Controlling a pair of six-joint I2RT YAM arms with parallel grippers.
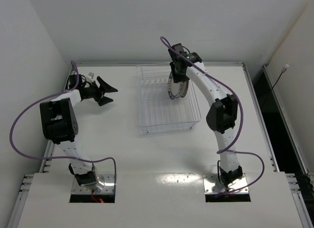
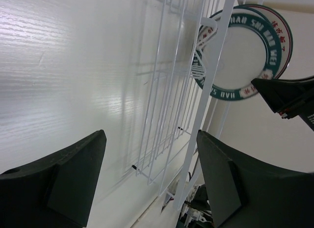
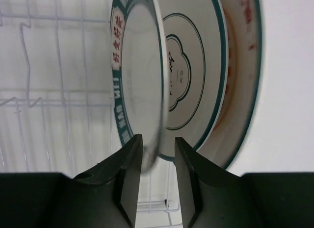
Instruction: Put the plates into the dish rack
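My right claw (image 3: 158,140) has a finger on either side of the rim of the green-banded plate (image 3: 140,76). A sliver of light shows between the rim and one finger, so I cannot tell whether I am pinching it or only flanking it. That plate stands on edge nearest my claw, inside the wire dish rack (image 3: 44,98). Just behind it stands the white plate with the ring and centre mark (image 3: 191,76). The orange-stained plate (image 3: 241,66) is behind that, with all three packed close.

My left claw (image 2: 150,135) is spread wide and holds nothing, hanging over the white table (image 2: 64,66). Ahead of it, past its fingertips, are the rack's wires and the plates beyond them.
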